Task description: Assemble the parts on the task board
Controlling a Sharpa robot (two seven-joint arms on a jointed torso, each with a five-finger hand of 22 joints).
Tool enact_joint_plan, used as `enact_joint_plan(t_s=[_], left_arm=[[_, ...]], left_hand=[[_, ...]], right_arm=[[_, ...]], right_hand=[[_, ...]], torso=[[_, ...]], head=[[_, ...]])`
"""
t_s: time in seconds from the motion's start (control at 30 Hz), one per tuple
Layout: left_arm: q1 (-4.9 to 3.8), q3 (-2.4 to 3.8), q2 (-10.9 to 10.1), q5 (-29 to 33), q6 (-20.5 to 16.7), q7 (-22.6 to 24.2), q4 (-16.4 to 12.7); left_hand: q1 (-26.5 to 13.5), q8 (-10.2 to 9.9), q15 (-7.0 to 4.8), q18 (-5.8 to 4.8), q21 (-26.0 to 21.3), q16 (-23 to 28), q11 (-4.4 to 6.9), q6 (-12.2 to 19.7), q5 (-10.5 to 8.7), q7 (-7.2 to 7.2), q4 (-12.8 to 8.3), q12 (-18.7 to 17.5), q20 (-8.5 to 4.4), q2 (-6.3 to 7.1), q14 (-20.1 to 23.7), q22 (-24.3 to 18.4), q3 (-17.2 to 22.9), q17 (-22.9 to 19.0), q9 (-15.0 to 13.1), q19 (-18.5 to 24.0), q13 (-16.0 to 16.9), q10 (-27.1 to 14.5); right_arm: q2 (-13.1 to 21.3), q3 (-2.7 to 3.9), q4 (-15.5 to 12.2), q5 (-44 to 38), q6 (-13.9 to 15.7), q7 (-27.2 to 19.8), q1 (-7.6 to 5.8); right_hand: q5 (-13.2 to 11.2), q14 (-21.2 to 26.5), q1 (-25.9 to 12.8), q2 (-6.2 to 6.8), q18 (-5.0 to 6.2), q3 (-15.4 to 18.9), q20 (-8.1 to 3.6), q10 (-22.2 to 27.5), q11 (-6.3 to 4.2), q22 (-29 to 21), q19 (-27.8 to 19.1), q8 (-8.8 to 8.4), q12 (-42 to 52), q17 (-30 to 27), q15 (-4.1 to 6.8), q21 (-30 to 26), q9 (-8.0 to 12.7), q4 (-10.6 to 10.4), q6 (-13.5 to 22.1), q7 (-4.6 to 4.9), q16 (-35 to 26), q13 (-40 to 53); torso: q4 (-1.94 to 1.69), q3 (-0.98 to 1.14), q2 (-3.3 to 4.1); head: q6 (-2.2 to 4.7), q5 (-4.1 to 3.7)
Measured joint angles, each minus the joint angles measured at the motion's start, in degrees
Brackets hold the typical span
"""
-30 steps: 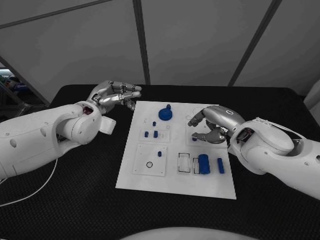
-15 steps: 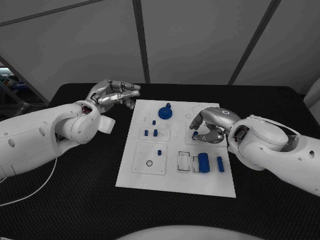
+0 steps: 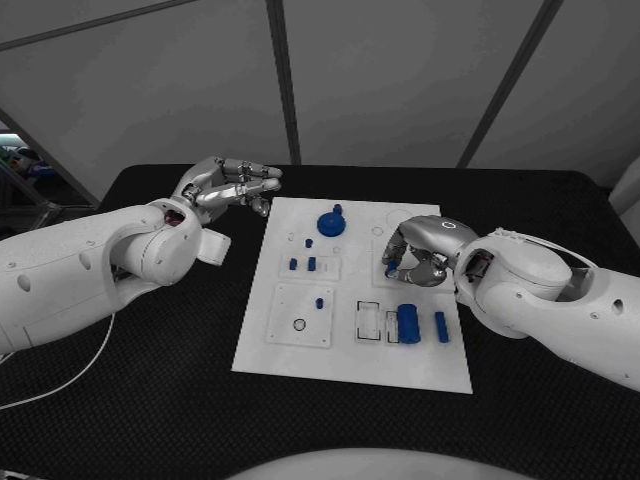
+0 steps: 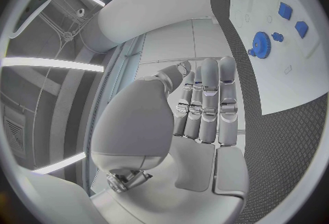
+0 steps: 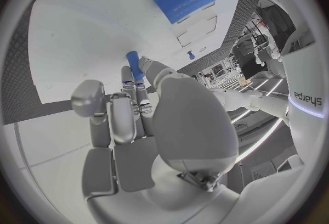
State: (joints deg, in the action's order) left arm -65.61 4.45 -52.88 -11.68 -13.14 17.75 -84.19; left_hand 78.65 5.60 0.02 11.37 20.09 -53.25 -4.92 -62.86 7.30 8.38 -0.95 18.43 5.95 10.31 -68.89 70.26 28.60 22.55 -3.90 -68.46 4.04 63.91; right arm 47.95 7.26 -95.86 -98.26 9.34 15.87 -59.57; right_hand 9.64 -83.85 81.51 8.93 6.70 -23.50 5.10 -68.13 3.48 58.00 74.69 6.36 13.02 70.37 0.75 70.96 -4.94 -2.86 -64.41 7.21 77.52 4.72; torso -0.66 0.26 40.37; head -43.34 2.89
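Right hand [image 3: 418, 258]: was over the right side of the task board [image 3: 299, 350], fingers curled down. In the right wrist view a small blue peg [image 5: 134, 64] was pinched at the fingertips [image 5: 126, 77], close to the white surface.
Left hand [image 3: 231, 190]: was above the black table [image 3: 147, 400], just beside the board's far left corner, not touching it. Fingers were held out together w/ nothing between them; left wrist view showed them [image 4: 205, 103] side by side, nearly straight.
Task board: white plate, lay flat in the middle of the table, betw. the two arms.
Blue gear [image 3: 329, 224]: lay near the board's far edge, w/ a small blue knob just behind it.
Small pegs [image 3: 301, 265]: a few short blue pieces stood in the left-centre area of the board.
Big cylinder [image 3: 408, 325]: lay on the board's near right part, next to an empty rectangular slot [image 3: 368, 321].
Thin bar [image 3: 441, 328]: blue, lay just beside the big cylinder, on its right.
Round hole [image 3: 299, 327]: in the near left panel of the board, w/ one small blue piece [image 3: 320, 302] near it.
Peg contact w/ board: could not tell.
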Motion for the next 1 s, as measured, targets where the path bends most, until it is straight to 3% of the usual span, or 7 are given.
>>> enact_joint_plan(t_s=[0.13,0.5,0.83,1.0], left_arm=[[0.0,0.0,0.0,0.0,0.0,0.0,0.04],[0.0,0.0,0.01,0.0,0.01,0.0,0.13],[0.0,0.0,0.06,0.0,0.03,0.0,0.46],[0.0,0.0,0.32,0.0,0.04,-0.01,0.57]], left_hand=[[0.0,0.0,0.0,-0.01,0.0,0.0,0.0,0.0,0.0,0.0,0.0,0.0,0.0,0.0,0.0,0.0,0.0,0.0,0.0,0.0,0.0,0.0],[-0.02,0.0,0.0,-0.01,0.0,0.0,0.0,0.0,0.0,0.0,0.0,-0.01,0.0,-0.01,0.0,0.01,0.0,0.01,0.0,0.0,0.0,0.0],[-0.24,0.0,0.0,-0.01,0.0,0.0,0.0,0.0,0.0,0.0,0.0,-0.02,0.0,-0.24,0.0,0.01,0.0,0.01,0.0,0.0,0.0,0.0],[-0.24,0.0,0.0,-0.01,0.0,0.0,0.0,0.0,0.0,0.0,0.0,-0.02,0.0,-0.24,0.0,-0.01,0.0,0.01,0.0,0.0,0.0,0.0]], right_arm=[[-0.07,0.0,0.0,-0.21,0.0,0.07,0.0],[0.17,-0.05,-1.04,-0.87,1.36,0.2,0.06],[2.45,0.13,-7.57,-1.1,6.31,-0.35,0.01],[1.72,0.24,-9.79,-0.15,8.09,-1.08,-0.01]], right_hand=[[-0.05,-0.21,0.23,-0.23,0.0,-0.44,-0.51,-1.71,-0.73,0.81,0.51,0.91,0.5,0.12,0.62,0.39,-0.35,0.45,-1.86,-0.64,0.23,0.5],[-1.37,-0.09,1.37,-1.35,0.0,-1.63,-1.22,-2.32,-0.11,2.2,1.22,1.96,0.84,0.36,1.32,1.39,-0.87,1.98,-3.65,-0.97,0.46,1.81],[-0.76,-0.09,1.37,-1.35,-0.01,-2.15,-1.31,-2.32,-0.11,2.64,1.31,2.24,0.7,0.44,1.31,1.72,-1.01,2.81,-3.76,-1.06,0.46,2.01],[-0.36,-0.09,1.37,-1.35,-0.01,-2.38,-1.31,-2.32,-0.11,2.69,1.31,2.24,0.59,0.44,1.31,1.72,-0.88,3.05,-3.74,-1.03,0.46,2.02]], torso=[[0.01,0.01,0.0],[0.04,0.02,-0.02],[0.1,-0.01,-0.1],[0.09,-0.04,-0.1]], head=[[-0.06,-0.03],[-0.21,-0.01],[-0.01,0.11],[0.12,0.08]])
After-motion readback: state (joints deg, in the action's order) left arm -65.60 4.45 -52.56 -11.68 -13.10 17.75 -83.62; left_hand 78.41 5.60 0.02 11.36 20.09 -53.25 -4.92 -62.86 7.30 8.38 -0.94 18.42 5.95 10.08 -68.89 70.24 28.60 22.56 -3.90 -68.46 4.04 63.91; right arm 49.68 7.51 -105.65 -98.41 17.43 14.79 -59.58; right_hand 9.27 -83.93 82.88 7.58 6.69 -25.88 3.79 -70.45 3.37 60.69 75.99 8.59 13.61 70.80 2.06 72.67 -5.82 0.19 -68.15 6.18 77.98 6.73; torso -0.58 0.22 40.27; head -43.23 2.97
